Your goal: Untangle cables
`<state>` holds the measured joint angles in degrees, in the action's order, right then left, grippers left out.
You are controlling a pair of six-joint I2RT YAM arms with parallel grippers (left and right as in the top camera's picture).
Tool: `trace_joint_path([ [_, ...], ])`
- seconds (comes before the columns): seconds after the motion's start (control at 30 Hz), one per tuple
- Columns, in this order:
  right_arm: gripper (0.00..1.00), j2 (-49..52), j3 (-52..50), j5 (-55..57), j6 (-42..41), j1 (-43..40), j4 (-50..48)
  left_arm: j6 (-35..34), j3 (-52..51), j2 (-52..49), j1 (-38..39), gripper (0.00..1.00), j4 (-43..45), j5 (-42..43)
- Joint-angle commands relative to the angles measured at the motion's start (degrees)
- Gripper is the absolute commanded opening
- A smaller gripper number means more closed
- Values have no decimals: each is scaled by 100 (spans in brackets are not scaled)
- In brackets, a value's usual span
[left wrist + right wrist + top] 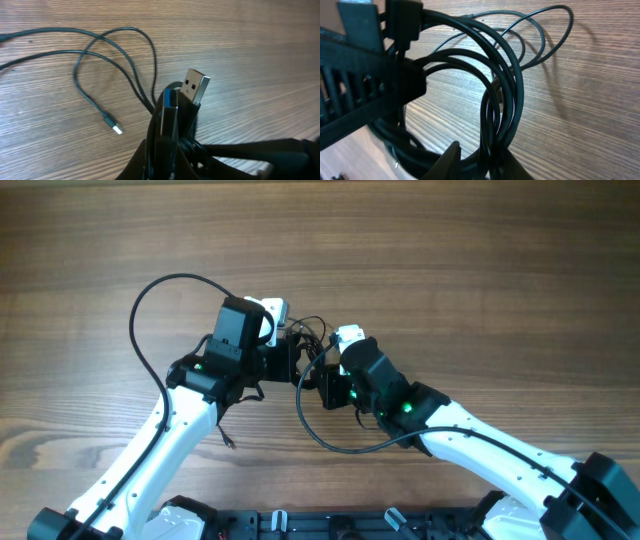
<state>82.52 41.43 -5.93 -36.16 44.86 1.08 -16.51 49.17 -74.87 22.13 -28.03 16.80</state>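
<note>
The cables (306, 340) sit bunched in a small black tangle in the middle of the counter (480, 260), caught between my two tools, which meet nose to nose there. My left tool (175, 107) is clamped on the bundle just below a silver USB-A plug (196, 86), which sticks up out of the fingertips and tilts to the right. From that grip thin strands run over the wood in two loose, overlapping loops (122, 50). One strand curls back and ends in a tiny light-tipped plug (116, 129) hanging above the counter, apart from the tool. My right tool (482, 159) takes the same tangle from the other side. Several strands hang there as a coil (507, 85), lifted off the wood and casting a shadow on it, and the bottom of that coil passes between my two fingers (449, 161), which are closed in on it. Beyond the coil a thinner loop (555, 35) arches out to the right. A black slotted part (365, 85) crowds the upper left of the right wrist view, with the coil running behind it. From overhead, one more thin strand (226, 430) trails down beside my left arm and ends on the bare wood. The thick arm cable (140, 320) arcs wide to the left, well apart from the tangle.
</note>
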Motion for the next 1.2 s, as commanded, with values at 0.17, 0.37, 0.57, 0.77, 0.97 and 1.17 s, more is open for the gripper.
trace_joint_path([
  [0.17, 5, 374, 15, 271, -304, 44, -186, -92, -26, 85, 63, 4, 166, 892],
  [0.37, 4, 120, 15, 26, -461, -227, -11, -706, -26, 85, 44, 4, 46, -470],
  [0.57, 4, -892, 15, -153, -636, -1375, 774, -2299, -26, 85, -688, 4, -44, -1989],
  [0.77, 5, -935, 13, -90, -1134, -1635, 1062, -3075, -26, 85, -1311, 4, 168, -1779],
  [0.97, 33, -852, 13, -815, -197, -1633, 758, -2326, -26, 85, -1314, 4, 442, -1215],
  [1.17, 55, -774, 15, -1451, 1187, -1526, -2, -1281, -26, 85, -1169, 4, 577, -109],
])
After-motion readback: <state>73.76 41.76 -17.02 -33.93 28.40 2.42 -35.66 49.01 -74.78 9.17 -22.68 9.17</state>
